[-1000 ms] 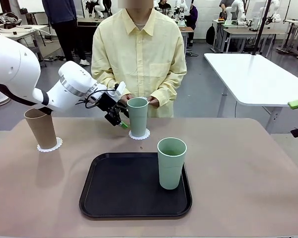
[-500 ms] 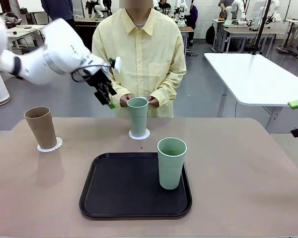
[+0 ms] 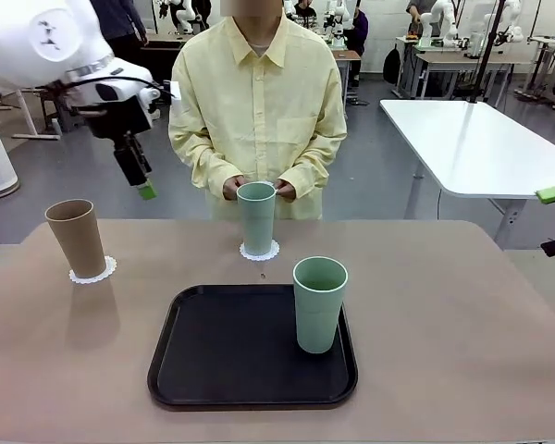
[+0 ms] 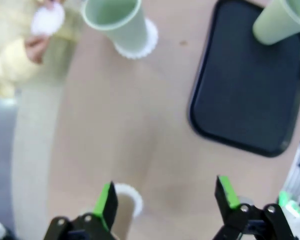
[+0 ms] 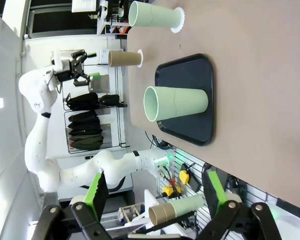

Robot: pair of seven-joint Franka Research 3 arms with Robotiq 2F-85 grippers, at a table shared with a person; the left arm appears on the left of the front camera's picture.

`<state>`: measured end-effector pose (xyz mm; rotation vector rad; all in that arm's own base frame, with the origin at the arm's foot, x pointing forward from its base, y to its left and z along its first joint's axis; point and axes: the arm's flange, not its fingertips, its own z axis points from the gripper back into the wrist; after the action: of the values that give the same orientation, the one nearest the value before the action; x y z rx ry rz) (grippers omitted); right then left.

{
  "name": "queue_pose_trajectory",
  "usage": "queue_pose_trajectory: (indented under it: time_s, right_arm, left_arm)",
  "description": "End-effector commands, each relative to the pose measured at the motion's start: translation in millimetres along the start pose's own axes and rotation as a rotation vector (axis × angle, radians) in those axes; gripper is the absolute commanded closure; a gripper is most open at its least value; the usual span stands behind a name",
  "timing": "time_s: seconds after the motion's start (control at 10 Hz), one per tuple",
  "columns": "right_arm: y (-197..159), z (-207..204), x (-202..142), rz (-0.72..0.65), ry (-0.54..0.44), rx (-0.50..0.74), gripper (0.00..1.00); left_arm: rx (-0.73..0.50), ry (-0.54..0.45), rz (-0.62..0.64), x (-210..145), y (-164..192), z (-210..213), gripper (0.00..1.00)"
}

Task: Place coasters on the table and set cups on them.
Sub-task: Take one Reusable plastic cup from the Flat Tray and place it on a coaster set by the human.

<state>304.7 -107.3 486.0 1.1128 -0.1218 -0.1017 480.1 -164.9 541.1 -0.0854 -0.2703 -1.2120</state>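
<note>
Front view: my left claw (image 3: 142, 188) hangs open and empty, high off the tray's (image 3: 194, 370) far-left corner, so the upright cup (image 3: 319, 305) on the tray's right half lies down and rightward; my right claw (image 5: 155, 184) gapes empty too.

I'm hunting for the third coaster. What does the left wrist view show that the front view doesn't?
Left wrist view adds a loose white coaster in the person's hand. Front view adds the brown cup standing at full height. Both share the far green cup on a lacy coaster, the near green cup on the black tray, and the tan table.
</note>
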Motion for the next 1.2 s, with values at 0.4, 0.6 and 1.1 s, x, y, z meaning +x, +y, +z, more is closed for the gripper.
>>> queue_pose_trajectory:
  time_s: [0.4,0.6,1.1]
  right_arm:
    - [2,-1,3,0.020,-0.014,0.038,0.00]
    - [2,-1,3,0.020,-0.014,0.038,0.00]
    - [2,-1,3,0.020,-0.014,0.038,0.00]
  left_arm:
    - [0.000,0.000,0.000,0,0,0,0.00]
    - [0.000,0.000,0.000,0,0,0,0.00]
    - [0.099,-0.133,0.488,-52,-27,31,0.00]
